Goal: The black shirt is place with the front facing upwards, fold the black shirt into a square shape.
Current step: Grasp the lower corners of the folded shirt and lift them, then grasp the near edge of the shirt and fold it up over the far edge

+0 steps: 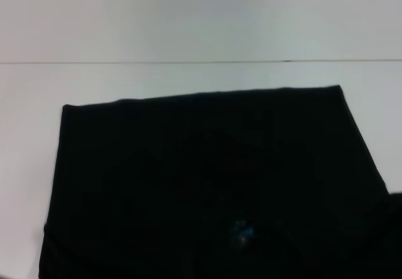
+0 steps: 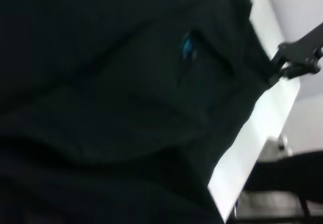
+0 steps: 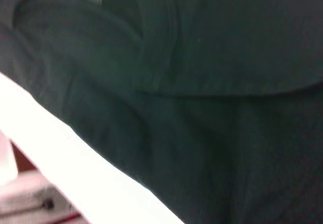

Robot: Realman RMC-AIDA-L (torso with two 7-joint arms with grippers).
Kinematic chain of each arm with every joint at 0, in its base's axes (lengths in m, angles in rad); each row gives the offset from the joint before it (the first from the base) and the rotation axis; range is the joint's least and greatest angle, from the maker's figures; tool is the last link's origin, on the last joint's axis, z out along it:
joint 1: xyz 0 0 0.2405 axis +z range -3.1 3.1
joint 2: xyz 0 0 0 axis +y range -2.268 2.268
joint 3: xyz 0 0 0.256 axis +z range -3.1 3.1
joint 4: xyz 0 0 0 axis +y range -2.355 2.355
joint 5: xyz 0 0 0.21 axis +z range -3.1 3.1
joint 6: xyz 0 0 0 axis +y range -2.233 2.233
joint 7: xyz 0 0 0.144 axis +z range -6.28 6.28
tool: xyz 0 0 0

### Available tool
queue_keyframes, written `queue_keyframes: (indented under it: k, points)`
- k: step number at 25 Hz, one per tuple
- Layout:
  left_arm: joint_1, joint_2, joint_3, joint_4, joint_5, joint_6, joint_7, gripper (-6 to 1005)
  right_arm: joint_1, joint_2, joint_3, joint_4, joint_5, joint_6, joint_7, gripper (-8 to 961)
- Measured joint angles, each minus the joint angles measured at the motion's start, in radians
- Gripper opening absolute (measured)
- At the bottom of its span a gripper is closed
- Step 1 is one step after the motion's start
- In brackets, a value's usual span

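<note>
Looking down on a white table (image 1: 31, 134), bright and bare-faced around the cloth. Spread flat across the near half, the black shirt (image 1: 207, 166): plain dark fabric, far edge running straight, corners squared off, small blue neck label (image 1: 242, 231) showing near the front edge. Up close from the wrists, soft ridges and a curved seam in the cloth, reaching almost to the table's near rim. Over by the shirt's side edge, the right gripper (image 2: 273, 72), down at the fabric; open or closed, impossible to tell. Left gripper nowhere in shot.
</note>
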Motion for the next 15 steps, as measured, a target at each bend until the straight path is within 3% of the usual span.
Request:
queue_keyframes:
  k: [2, 6, 15]
  points:
    - [0.01, -0.014, 0.054, -0.001, 0.013, 0.0, -0.007, 104, -0.003, 0.012, 0.0, 0.005, -0.028, -0.009, -0.013, 63]
    - [0.008, -0.016, 0.065, 0.0, 0.01, 0.002, -0.015, 107, -0.003, 0.024, 0.019, 0.006, -0.027, 0.001, -0.02, 63]
    - [-0.069, 0.035, -0.089, -0.032, -0.119, -0.006, -0.074, 114, 0.006, -0.005, 0.213, 0.031, 0.148, 0.007, -0.015, 64]
